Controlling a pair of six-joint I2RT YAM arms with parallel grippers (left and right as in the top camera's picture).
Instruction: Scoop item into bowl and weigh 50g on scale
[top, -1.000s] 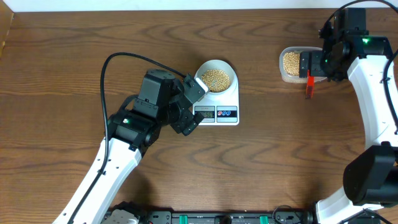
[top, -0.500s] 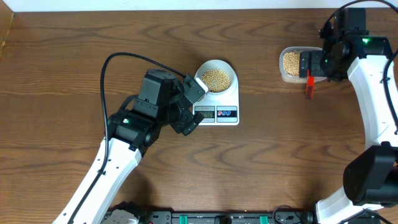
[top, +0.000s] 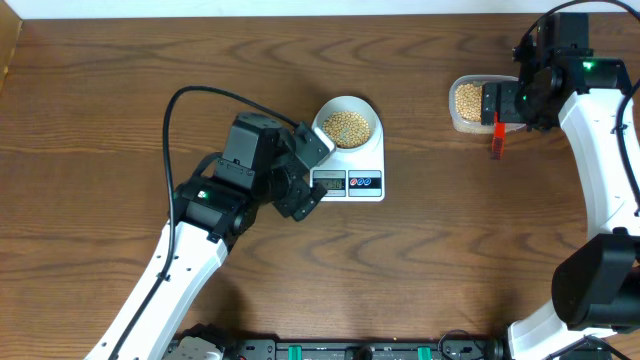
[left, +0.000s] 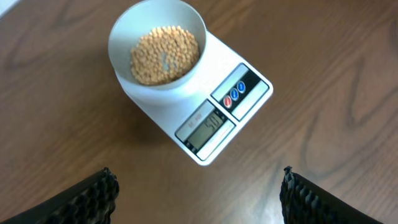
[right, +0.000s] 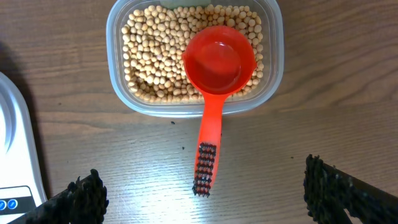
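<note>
The white bowl (top: 347, 124) (left: 158, 43) stands on the back of the white scale (top: 352, 172) (left: 239, 93), with a heap of tan beans (left: 165, 53) inside it. The scale's LCD (left: 206, 127) shows digits too small to read surely. My left gripper (top: 311, 170) (left: 199, 199) hovers open just left of the scale and holds nothing. At the far right my right gripper (top: 497, 108) (right: 205, 186) is open above the clear tub of beans (top: 466, 102) (right: 155, 56). A red scoop (right: 219, 59) lies empty in that tub, and its handle (top: 496, 140) (right: 208, 149) sticks out over the table, free between my fingers.
The wooden table (top: 450, 250) carries only the scale and the tub. A black cable (top: 200, 95) arcs over my left arm. One corner of the scale (right: 12, 143) shows at the left edge of the right wrist view.
</note>
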